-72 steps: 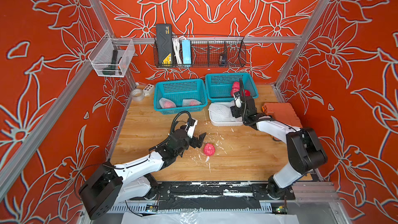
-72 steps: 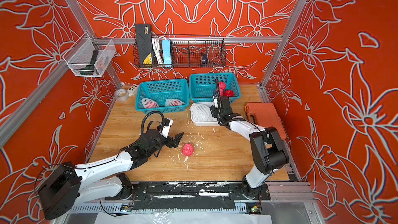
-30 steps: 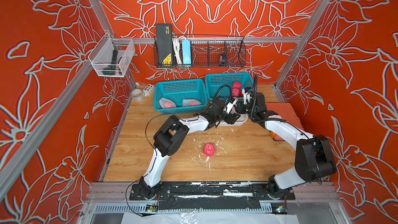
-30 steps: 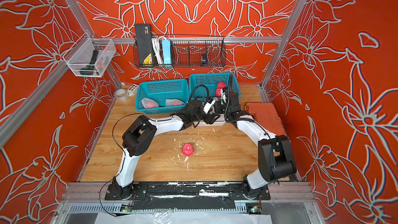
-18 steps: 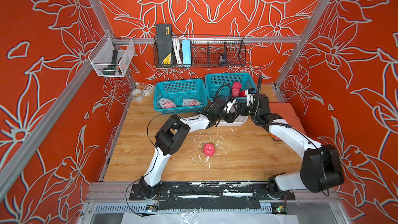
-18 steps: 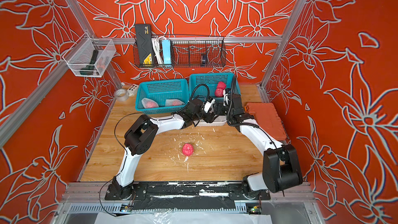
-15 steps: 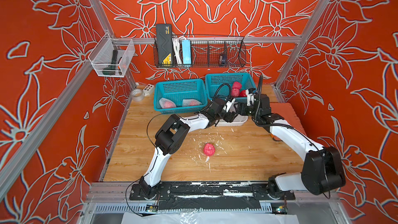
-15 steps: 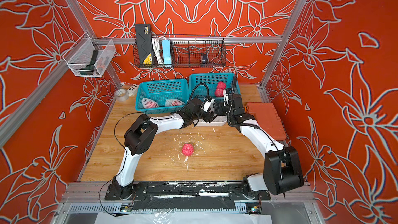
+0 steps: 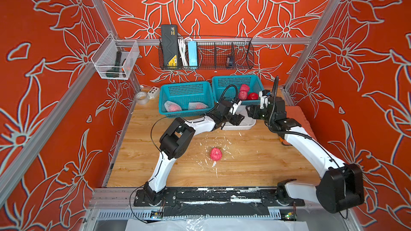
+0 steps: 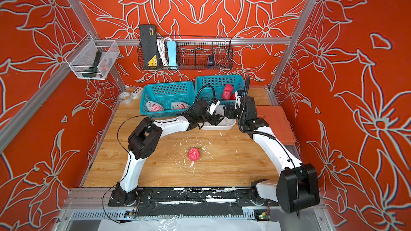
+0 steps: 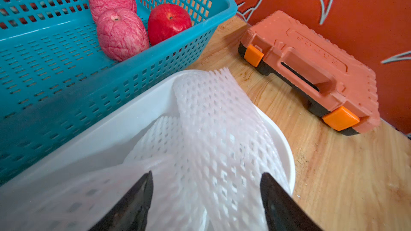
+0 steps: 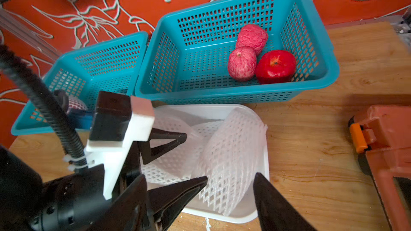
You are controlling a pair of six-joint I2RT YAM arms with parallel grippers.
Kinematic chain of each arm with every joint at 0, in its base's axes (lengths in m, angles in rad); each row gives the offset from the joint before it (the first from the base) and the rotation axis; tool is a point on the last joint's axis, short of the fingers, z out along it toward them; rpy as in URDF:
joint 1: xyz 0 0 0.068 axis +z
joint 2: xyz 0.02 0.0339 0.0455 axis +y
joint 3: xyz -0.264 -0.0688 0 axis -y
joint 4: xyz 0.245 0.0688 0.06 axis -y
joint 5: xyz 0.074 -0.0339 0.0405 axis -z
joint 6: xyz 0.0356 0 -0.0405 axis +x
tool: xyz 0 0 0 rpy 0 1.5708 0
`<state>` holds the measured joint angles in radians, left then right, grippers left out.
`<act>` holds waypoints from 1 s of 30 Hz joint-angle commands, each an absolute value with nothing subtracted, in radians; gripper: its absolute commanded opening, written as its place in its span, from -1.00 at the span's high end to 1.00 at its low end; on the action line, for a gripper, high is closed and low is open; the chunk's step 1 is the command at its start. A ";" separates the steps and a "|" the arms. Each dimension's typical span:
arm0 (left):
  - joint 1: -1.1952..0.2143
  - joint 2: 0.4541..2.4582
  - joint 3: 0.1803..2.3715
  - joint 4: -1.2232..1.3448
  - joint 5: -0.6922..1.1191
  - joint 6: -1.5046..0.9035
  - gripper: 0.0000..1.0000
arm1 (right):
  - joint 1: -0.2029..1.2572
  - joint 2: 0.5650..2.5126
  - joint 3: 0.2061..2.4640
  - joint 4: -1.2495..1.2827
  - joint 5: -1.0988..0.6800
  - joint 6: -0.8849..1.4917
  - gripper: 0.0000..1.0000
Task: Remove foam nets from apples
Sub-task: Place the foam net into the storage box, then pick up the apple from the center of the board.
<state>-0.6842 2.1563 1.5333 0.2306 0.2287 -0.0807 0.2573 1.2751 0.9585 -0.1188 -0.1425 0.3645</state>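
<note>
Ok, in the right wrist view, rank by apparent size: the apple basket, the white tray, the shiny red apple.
1. apple basket
2. white tray, though partly hidden
3. shiny red apple

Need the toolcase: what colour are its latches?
Orange latches, clearest in the left wrist view.

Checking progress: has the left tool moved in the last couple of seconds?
Yes. From beside the apple on the table, the left tool moved back to the white tray.

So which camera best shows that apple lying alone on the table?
The top views: in both, the lone apple lies unobstructed on the table. Neither wrist camera shows it; they face the white tray and baskets.
</note>
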 commanded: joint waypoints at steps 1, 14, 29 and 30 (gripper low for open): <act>-0.680 1.963 1.504 0.229 0.223 -0.091 -0.50 | 0.245 1.274 0.948 -0.104 -0.187 0.389 -0.47; -0.679 1.097 0.634 0.207 -0.012 -0.242 -0.82 | 0.461 1.125 0.760 -0.140 -0.389 0.314 -0.54; -0.669 0.679 0.277 0.000 -0.081 -0.356 -0.96 | 0.793 1.250 0.687 -0.104 -0.398 0.151 -0.85; -0.669 0.685 0.271 0.004 -0.078 -0.355 -0.96 | 0.807 1.271 0.698 -0.109 -0.394 0.144 -0.86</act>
<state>-0.6754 0.6750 0.2798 0.0208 -0.0673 -0.3412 0.7815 1.2362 0.6750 -0.1234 -0.3912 0.1963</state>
